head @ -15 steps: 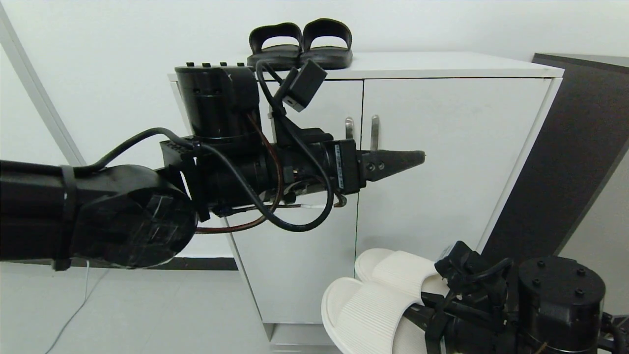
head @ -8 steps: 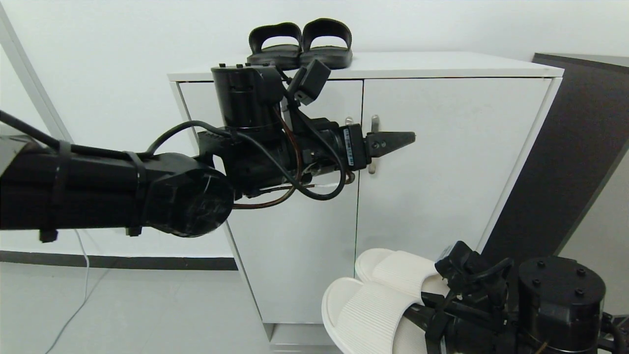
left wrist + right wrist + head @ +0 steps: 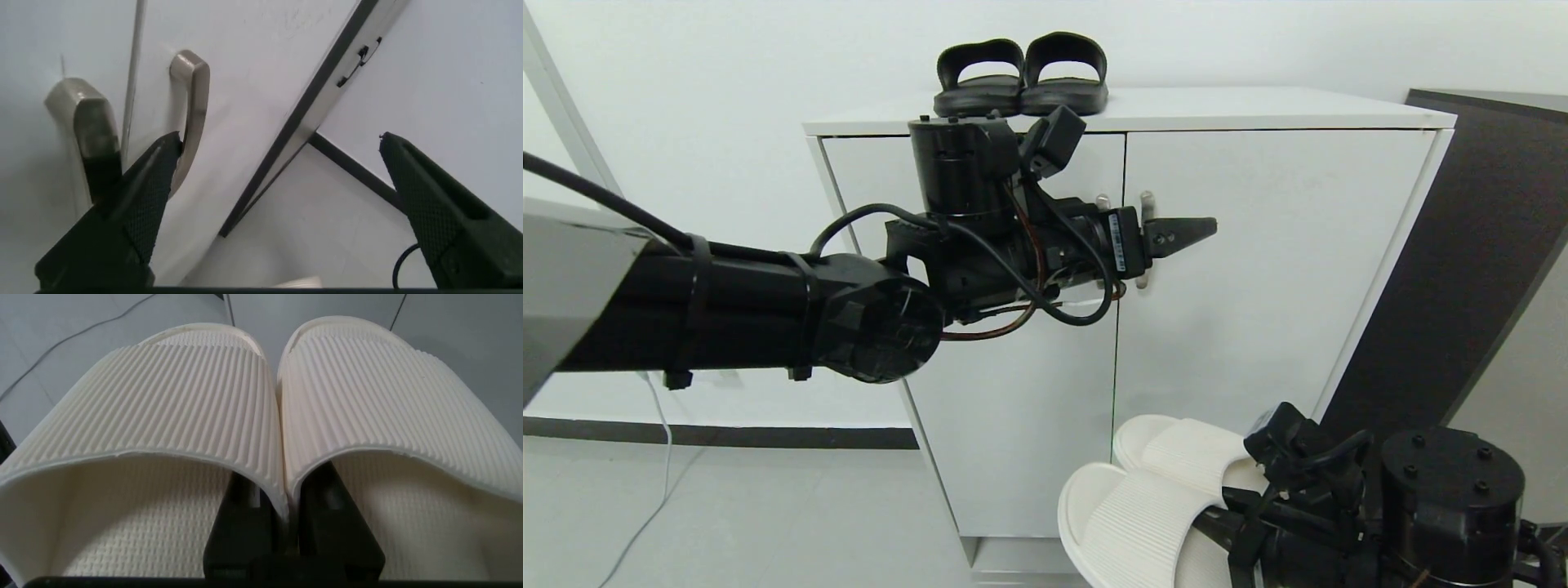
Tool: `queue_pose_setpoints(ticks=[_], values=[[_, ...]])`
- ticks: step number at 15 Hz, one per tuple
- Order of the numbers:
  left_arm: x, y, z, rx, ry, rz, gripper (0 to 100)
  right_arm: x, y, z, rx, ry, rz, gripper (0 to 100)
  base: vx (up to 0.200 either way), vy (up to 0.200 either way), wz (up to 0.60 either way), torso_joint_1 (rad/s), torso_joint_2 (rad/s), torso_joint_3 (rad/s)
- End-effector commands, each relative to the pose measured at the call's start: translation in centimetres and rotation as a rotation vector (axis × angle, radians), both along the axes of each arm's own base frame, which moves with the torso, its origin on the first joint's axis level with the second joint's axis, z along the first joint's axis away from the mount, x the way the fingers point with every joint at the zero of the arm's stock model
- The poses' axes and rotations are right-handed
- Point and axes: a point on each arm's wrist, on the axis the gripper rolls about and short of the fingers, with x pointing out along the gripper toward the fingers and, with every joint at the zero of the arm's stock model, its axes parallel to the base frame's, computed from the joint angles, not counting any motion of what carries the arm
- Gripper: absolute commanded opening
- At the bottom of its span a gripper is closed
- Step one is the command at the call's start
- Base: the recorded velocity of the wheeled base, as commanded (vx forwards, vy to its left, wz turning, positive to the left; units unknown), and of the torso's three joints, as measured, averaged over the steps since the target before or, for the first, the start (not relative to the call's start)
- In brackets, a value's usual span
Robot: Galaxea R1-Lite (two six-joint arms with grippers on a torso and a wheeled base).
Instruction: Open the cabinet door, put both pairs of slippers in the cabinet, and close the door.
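White wall (image 3: 727, 82), black baseboard (image 3: 768, 436), pale grey floor (image 3: 768, 514), dark panel (image 3: 1478, 245) at right

One slipper pair (image 3: 1021, 77) sat atop the cabinet (image 3: 1258, 286); the other pair (image 3: 1143, 498) was before it, lower, rightward.

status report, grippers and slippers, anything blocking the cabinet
Left gripper open at the door handles. Right gripper shut on white slippers. Cabinet doors shut, black slippers on top. Nothing blocking the handles.

I am counting two black open-toe rubber slippers (image 3: 980, 94), two cream ribbed foam slippers (image 3: 1131, 518), one white cabinet (image 3: 1258, 108) with two flat doors (image 3: 1258, 286), and two curved metal handles (image 3: 189, 106).
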Motion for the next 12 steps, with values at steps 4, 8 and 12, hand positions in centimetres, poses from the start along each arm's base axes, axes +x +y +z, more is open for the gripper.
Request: queue_pose_setpoints(ticks=[4, 8, 12], values=[[0.5, -0.3, -0.7, 0.01, 0.014, 0.0, 0, 0.1, 0.1, -0.2, -0.007, 0.006, 0.001, 0, 0.0, 0.0, 0.0, 0.0, 0.0, 0.0], [0.0, -0.1, -0.4, 0.007, 0.012, -0.001, 0, 0.0, 0.0, -0.3, -0.01, 0.01, 0.002, 0, 0.0, 0.0, 0.0, 0.0, 0.0, 0.0], [-2.4, 0.7, 0.4, 0.006, 0.008, -0.023, 0, -0.1, 0.0, -0.4, -0.01, 0.014, 0.013, 0, 0.0, 0.0, 0.0, 0.0, 0.0, 0.0]])
